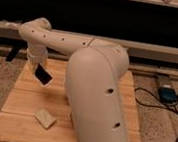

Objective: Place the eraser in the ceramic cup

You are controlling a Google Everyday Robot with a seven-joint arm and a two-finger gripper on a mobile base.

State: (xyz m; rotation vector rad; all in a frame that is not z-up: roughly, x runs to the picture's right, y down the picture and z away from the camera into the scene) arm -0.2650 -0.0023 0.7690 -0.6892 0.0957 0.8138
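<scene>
My white arm (96, 81) reaches across the wooden table (23, 95) to its far left. The gripper (41, 68) hangs there, shut on the eraser (44, 75), a flat black block held tilted well above the tabletop. The ceramic cup is not in view; the bulk of the arm hides the middle and right of the table.
A pale beige block (45, 118) lies on the table near the front left. A blue device (166, 93) with black cables sits on the floor at the right. A dark wall with a pale rail (156, 51) runs behind the table.
</scene>
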